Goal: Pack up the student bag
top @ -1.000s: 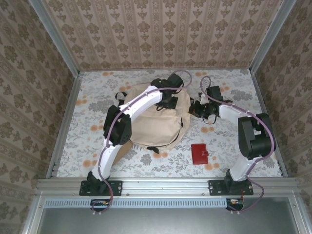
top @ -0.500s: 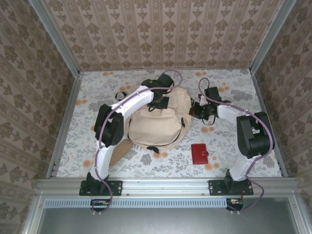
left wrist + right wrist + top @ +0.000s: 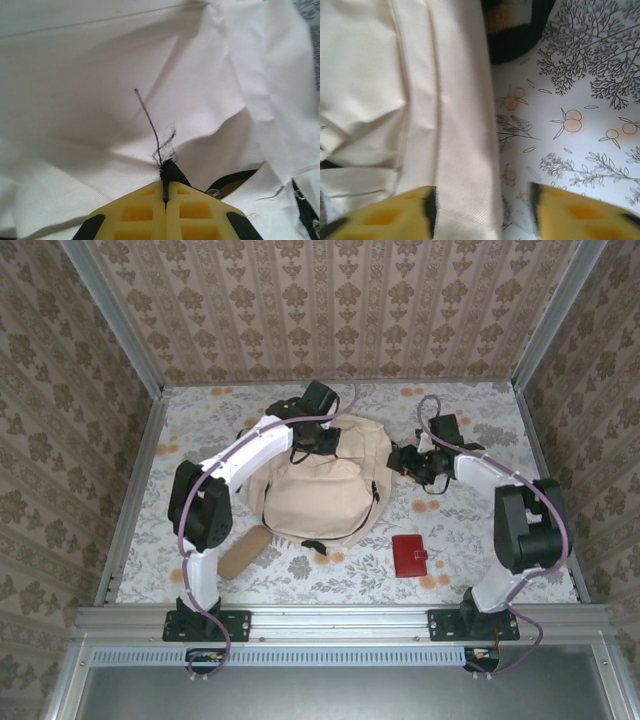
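The student bag point(image 3: 320, 490), a large cream backpack with black straps, lies in the middle of the table. My left gripper point(image 3: 306, 436) is over the bag's far end. In the left wrist view its yellow fingers point(image 3: 140, 212) are shut on a frayed black zipper pull point(image 3: 170, 172), with cream fabric point(image 3: 100, 100) behind it. My right gripper point(image 3: 406, 460) sits at the bag's right edge. In the right wrist view it point(image 3: 482, 210) stands open, with the bag's cream side point(image 3: 460, 150) lying between its fingers point(image 3: 415, 212).
A red wallet point(image 3: 409, 555) lies on the flowered tablecloth, in front and to the right of the bag. A tan cylindrical pouch point(image 3: 245, 552) lies at the bag's near left. A black strap loop point(image 3: 515, 35) lies on the cloth beyond the right gripper. Patterned walls enclose three sides.
My left gripper has slid left along the bag's far end, still shut on the zipper pull. The right gripper has opened at the bag's edge. The tan pouch has come fully into view.
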`<action>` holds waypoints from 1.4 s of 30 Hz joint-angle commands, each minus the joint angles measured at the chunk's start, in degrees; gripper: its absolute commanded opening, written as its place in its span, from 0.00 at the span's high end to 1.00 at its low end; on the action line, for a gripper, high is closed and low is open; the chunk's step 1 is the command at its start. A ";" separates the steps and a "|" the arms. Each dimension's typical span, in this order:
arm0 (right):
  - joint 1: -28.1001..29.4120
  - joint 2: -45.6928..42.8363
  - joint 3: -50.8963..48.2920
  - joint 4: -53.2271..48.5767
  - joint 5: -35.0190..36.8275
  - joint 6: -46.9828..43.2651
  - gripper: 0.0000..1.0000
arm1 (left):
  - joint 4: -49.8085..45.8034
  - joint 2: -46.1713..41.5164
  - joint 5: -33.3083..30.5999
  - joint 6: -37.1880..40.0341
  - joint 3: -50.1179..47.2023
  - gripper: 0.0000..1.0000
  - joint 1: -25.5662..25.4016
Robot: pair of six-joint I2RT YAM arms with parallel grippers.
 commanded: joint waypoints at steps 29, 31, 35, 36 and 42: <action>10.29 9.81 8.49 3.99 -9.77 9.86 0.46 | 4.69 -0.30 5.89 -10.44 -5.59 1.00 3.23; 10.52 10.61 8.87 4.59 -11.12 10.80 0.46 | 3.97 0.15 5.78 -11.20 -5.03 0.93 3.45; 10.87 12.00 9.05 6.45 -13.58 12.14 0.50 | 3.46 0.28 5.47 -13.25 -4.70 0.83 4.19; 10.93 12.23 8.93 7.05 -14.24 12.32 0.52 | 3.37 0.19 5.39 -13.65 -4.79 0.82 4.28; 11.16 12.57 8.99 8.35 -16.25 12.02 0.69 | 5.18 -0.95 6.94 -15.37 -5.81 0.69 4.55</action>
